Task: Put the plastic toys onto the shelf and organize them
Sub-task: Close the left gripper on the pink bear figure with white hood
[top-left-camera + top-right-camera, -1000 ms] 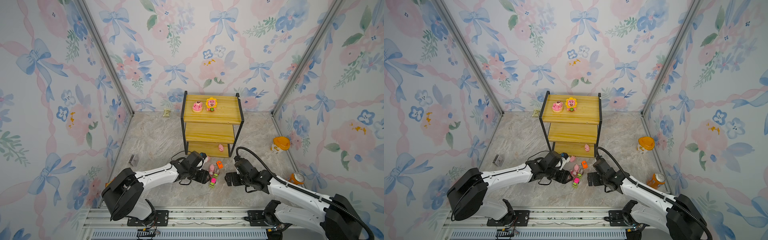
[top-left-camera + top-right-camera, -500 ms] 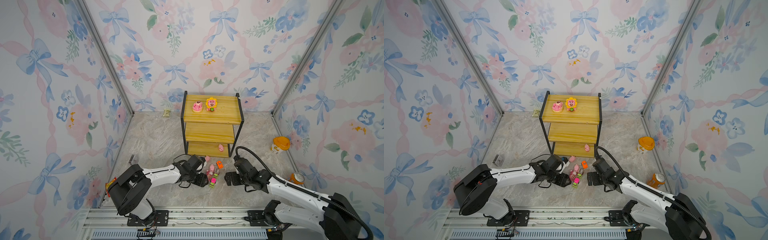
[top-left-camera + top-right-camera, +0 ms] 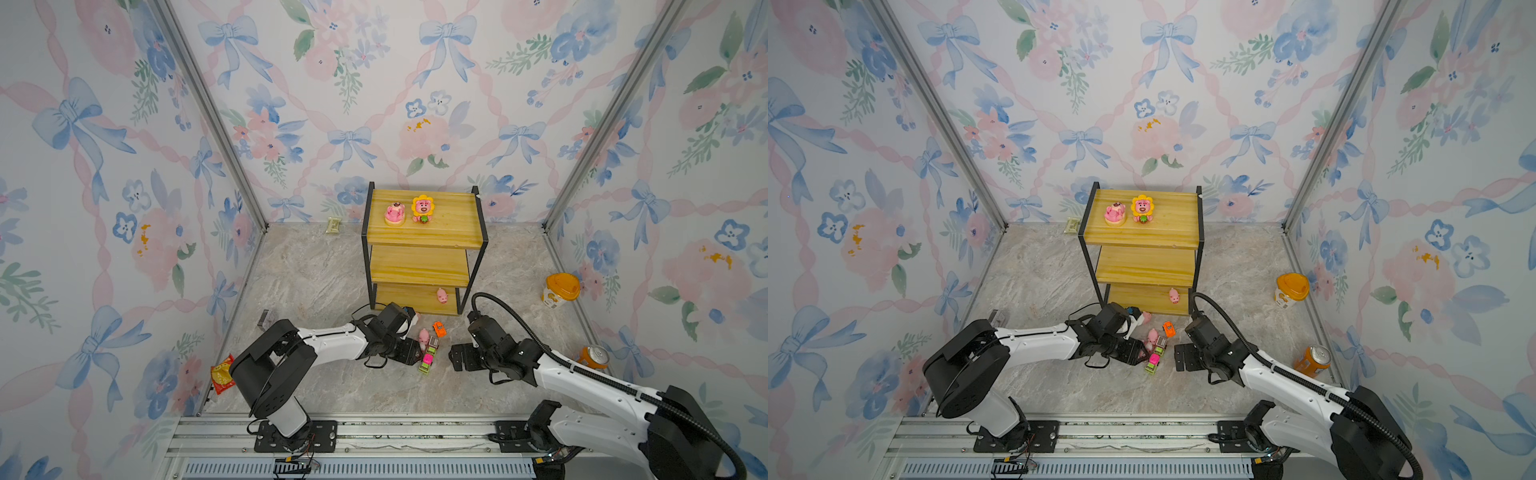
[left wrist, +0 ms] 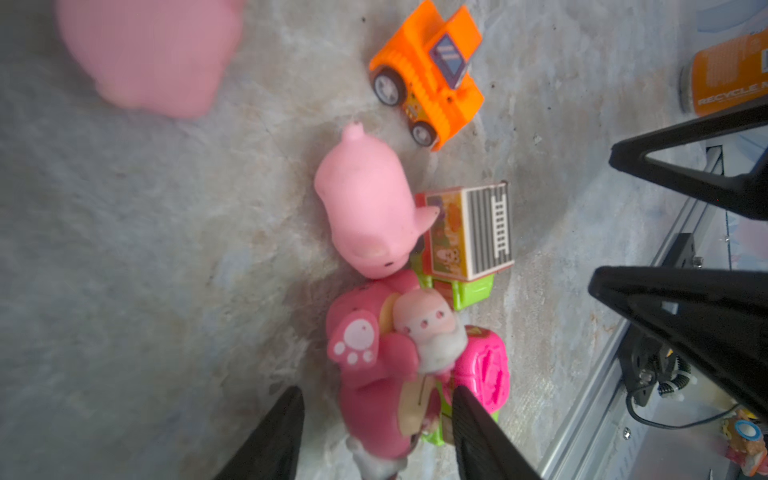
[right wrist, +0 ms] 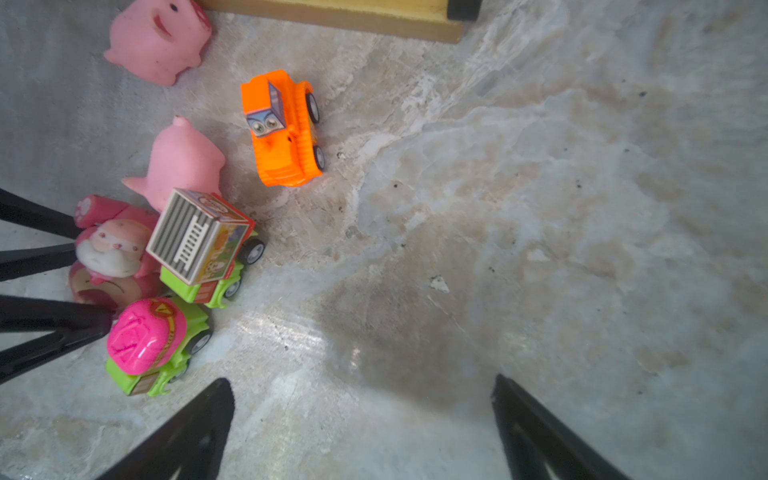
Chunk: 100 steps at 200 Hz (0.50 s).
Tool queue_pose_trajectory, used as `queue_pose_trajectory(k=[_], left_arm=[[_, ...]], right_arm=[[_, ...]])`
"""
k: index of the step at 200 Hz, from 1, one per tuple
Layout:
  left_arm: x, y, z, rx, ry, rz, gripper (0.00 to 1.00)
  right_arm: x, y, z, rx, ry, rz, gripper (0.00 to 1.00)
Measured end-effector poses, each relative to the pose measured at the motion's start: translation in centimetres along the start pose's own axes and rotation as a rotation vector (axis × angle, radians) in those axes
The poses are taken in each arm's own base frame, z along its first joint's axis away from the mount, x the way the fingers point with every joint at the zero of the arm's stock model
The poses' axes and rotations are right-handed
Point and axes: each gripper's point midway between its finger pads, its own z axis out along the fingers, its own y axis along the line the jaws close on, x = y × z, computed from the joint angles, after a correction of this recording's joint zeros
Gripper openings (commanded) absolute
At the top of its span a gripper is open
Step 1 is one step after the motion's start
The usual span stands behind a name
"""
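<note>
Bright, even light across my feeds.
Soft shadow and glint on the worktop (image 5: 540, 208); nearest pig (image 4: 145, 54) blurs in my left wrist view.

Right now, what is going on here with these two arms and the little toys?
The left gripper straddles a pink bear lying on the floor beside a pig and cars, jaws apart, not gripping yet. The right gripper hangs open over bare floor nearby, holding nothing. The shelf already holds two bears on top and one pig on the bottom board.
</note>
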Motion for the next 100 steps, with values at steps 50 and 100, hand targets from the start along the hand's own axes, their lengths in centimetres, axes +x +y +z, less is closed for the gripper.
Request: queue_pose_trajectory(k=[50, 100], left_arm=[[-0.47, -0.19, 0.56, 0.024, 0.001, -0.004, 0.44], [-0.35, -0.28, 0.58, 0.036, 0.009, -0.007, 0.35]], right_arm=[[0.0, -0.01, 0.0, 0.001, 0.0, 0.001, 0.99], [0.0, -0.01, 0.0, 0.0, 0.0, 0.001, 0.99]])
